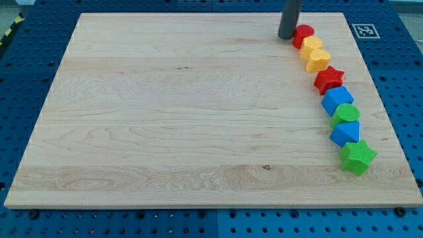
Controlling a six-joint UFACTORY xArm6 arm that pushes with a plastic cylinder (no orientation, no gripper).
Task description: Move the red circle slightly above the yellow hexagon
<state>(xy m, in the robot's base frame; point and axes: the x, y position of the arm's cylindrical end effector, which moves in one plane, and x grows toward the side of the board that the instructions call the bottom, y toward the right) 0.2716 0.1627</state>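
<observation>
The red circle [304, 34] lies near the view's top right of the wooden board [165, 112]. It touches the yellow hexagon [311, 46] just below it on its right. My tip [287, 36] stands right at the red circle's left side, close to or touching it. The dark rod rises out of the view's top.
Below the yellow hexagon a curved row of blocks runs down the board's right side: a yellow heart [317, 60], a red star [328, 79], a blue block [337, 100], a green circle [346, 114], a blue block [346, 133], a green star [357, 157]. A marker tag [363, 30] sits at the top right.
</observation>
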